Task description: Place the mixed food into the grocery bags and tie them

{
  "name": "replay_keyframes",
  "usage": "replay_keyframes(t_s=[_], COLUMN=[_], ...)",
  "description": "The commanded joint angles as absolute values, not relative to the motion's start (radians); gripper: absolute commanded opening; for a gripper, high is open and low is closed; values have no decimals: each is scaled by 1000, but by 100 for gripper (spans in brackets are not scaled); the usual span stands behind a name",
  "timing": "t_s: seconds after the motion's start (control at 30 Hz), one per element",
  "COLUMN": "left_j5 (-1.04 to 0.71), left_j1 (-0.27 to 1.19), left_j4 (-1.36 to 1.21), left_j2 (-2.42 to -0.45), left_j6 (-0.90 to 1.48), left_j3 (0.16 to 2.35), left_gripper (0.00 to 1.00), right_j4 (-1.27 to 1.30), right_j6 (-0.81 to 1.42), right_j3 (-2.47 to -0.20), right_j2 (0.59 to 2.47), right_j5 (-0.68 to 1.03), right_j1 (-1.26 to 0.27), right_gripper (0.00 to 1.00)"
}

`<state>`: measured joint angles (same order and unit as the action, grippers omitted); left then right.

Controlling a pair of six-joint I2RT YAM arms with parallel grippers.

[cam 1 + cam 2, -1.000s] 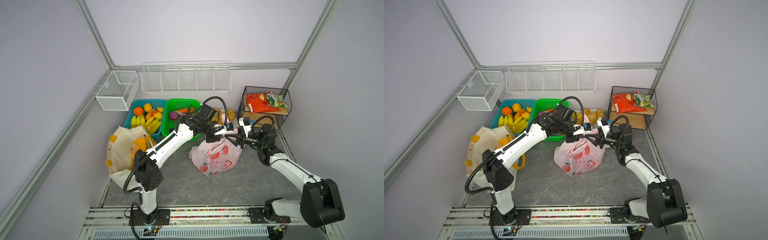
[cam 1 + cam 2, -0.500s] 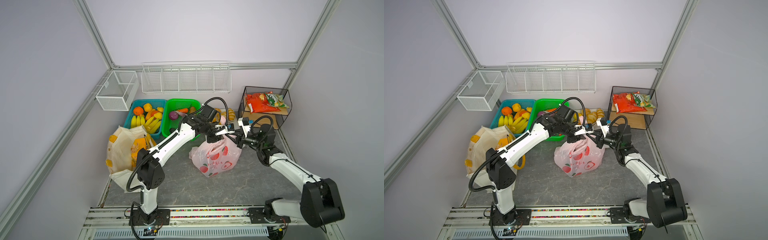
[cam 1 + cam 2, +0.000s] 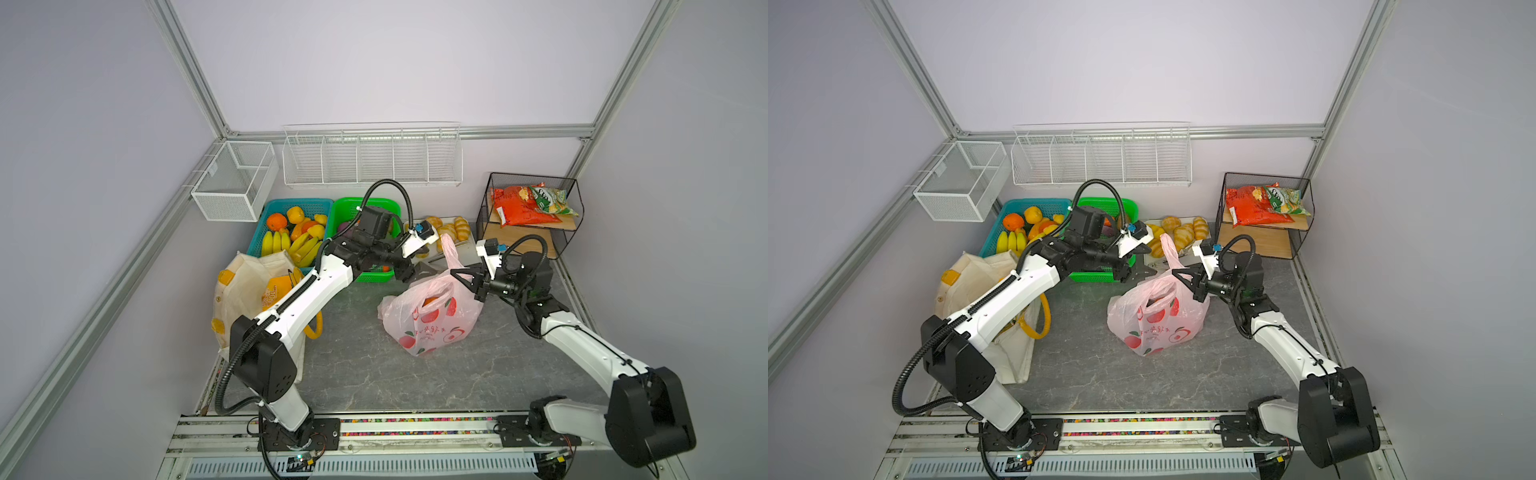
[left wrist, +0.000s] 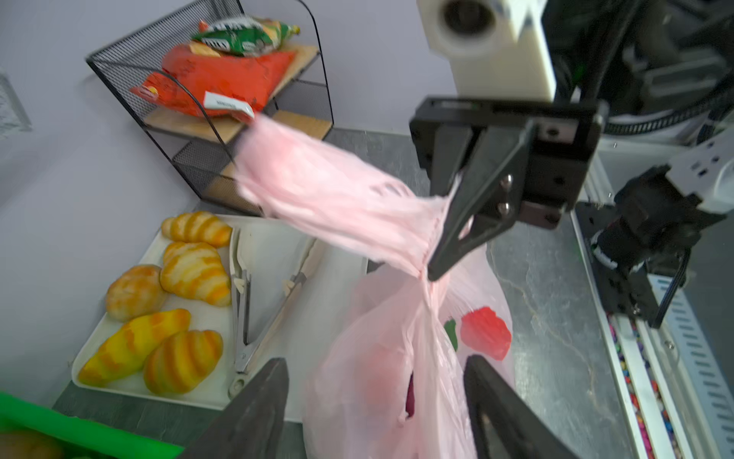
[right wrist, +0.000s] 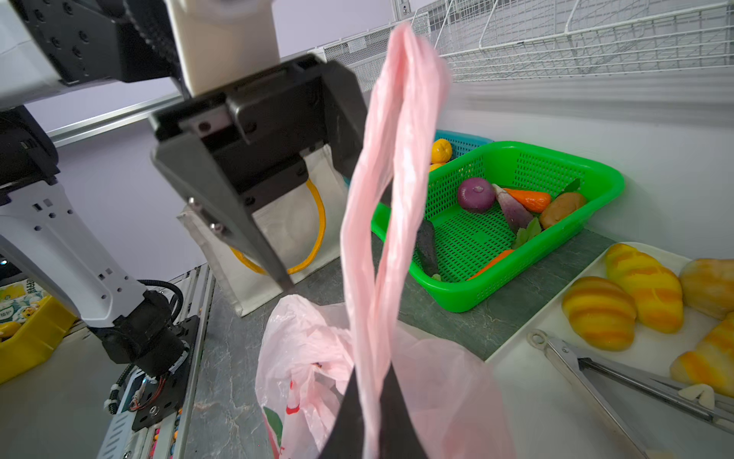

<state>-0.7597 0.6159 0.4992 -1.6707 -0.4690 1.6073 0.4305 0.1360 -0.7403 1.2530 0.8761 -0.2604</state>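
Both top views take in the whole surface (image 3: 415, 386), both arms, the cream tote (image 3: 245, 286) slumped well off to the outer side of the left end effector (image 4: 375, 361), and the pink bag (image 3: 432, 328) sitting on the surface under the two end effectors. Grips are only clear from the wrist cams. L wrist view: left end effector spread wide, nothing in it, bag top betw. its fingers. Facing it, the right end effector (image 4: 435, 270) is pinched fully closed on the bag's twisted handle (image 4: 337, 194), w/ the loose end sticking out past it. R wrist view shows inside the green basket (image 5: 556, 258), mostly covered by the left arm from above.

Around: white wire racks (image 3: 372, 166) on the back wall, far beyond both end effectors. In R wrist view the handle crosses in front of one left finger.

Containers:
- Tote: orange lettered patch at the mouth, packet or print, can't tell.
- Pink bag: sth orange at the opening, can't ID.
- Blue basket (image 3: 291, 203), behind left end effector: bananas (image 3: 286, 245), oranges (image 3: 276, 220).
- Green basket: purple onion (image 5: 475, 194), carrot (image 5: 530, 198), dark eggplant (image 5: 427, 246).
- Black wire shelf (image 4: 186, 125), beyond right end effector: snack packets (image 3: 519, 205).
- White tray (image 4: 270, 246) betw. shelf and green basket: croissants (image 4: 194, 272), tongs (image 4: 240, 302).
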Motion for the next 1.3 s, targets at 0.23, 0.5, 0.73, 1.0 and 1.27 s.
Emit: replay_keyframes(t_s=[0.23,0.5,0.73,1.0,1.27], left_j5=[-1006,-948,-729,-349,-291], left_j1=[636,637,683,795,827], left_j4=[410,358,-36,-301,-542], left_j2=[-1792,-1737,-1572,-1517,-1606], left_j6=[-252,-236,-10,181,319], left_j3=[1798,1696,1350,1087,952], left_gripper=[62,2,0,0,0], right_j4=[374,319,299,328,394], right_j6=[79,105,264,461,416], right_j3=[-732,-749,-764,-762,-757], right_j2=[1241,1229,1211,1210,1242], right_j5=[869,766,554,363,426], right_j1=[-299,-302,-338,-372,-387], right_gripper=[7,7,9,11,17])
